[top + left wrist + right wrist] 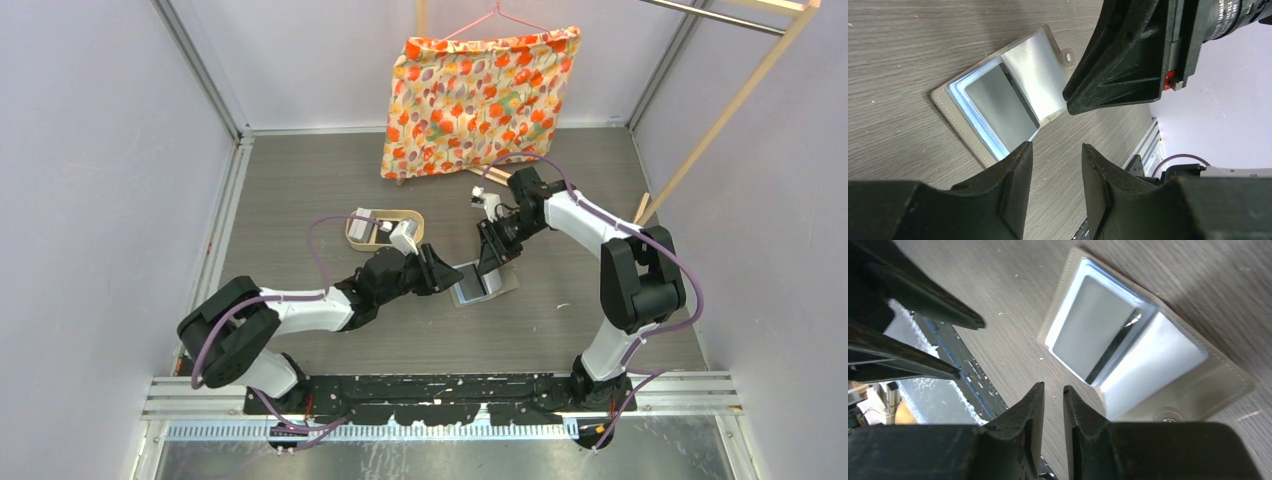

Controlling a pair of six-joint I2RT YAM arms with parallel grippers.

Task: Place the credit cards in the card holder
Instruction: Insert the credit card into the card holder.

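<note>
Looking on from beside the rig, I see the small flat grey folding card holder (468, 293) lying opened out on the grey wood-grain table top (300, 180), with both arms reaching in low over it.

The left gripper (1055, 162) sits just short of the holder's near edge. Its two black fingers stand clearly apart with bare table showing in the gap, and they grip nothing. The right gripper (1053, 400) comes in from the opposite side. Its fingers are parted by only a narrow slit, and nothing is in that slit either. The holder lies just ahead of its tips and a little off to one side. The tips of the two grippers are near each other over the holder but do not touch.

One thin rectangular grey card (998, 102) with a dark edge lies in the leaf closer to the left gripper, inside the bluish-white clear pocket. I cannot tell whether it is pushed fully home. The other leaf, under the right gripper, shows only a pale sheen.

Behind the left gripper's wrist stands a tan oval wooden tray (410, 214) with a few pale cards (366, 223) in it. Well beyond the right gripper, at the back of the table, an orange flower-print cloth (480, 100) hangs from a pink hanger (497, 18).
</note>
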